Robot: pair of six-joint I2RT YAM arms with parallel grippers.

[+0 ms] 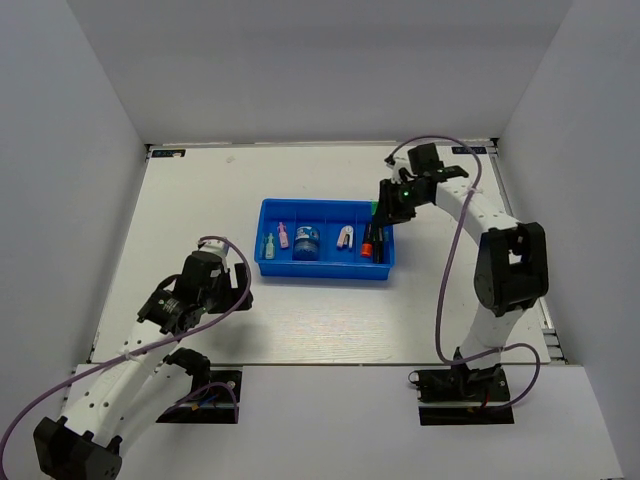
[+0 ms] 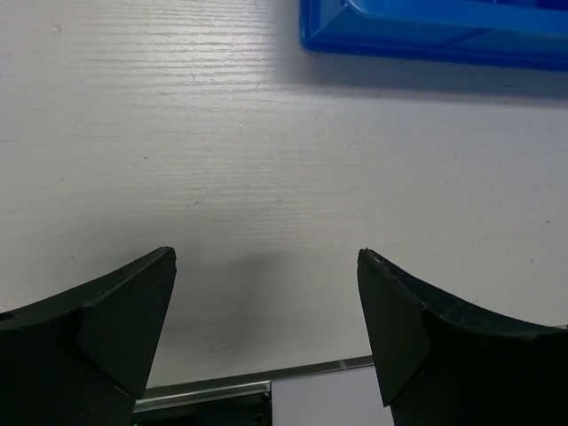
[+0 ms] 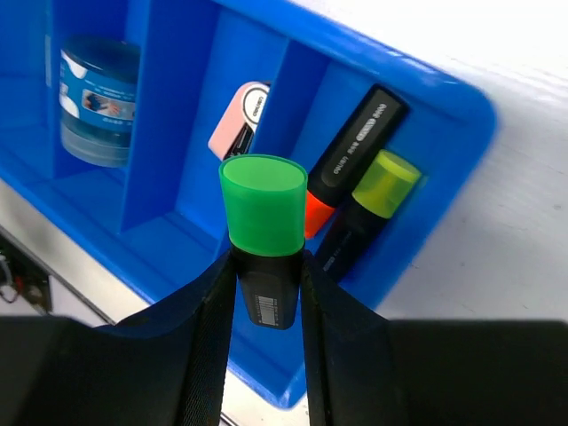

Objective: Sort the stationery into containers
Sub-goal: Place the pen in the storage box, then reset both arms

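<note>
Right wrist view has my right gripper (image 3: 266, 288) clamped on the green-capped highlighter (image 3: 263, 206), cap up-frame, over the blue tray (image 3: 457, 106), whose end compartment just right of it holds the orange-capped highlighter (image 3: 355, 146) and yellow-capped highlighter (image 3: 384, 182), both slanting toward upper right.

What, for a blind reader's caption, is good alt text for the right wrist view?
The right tool grips a green-capped highlighter over the blue tray, whose end compartment holds an orange-capped highlighter and a yellow-capped highlighter. Neighbouring compartments hold a pink-and-white piece and a blue-labelled jar.
</note>
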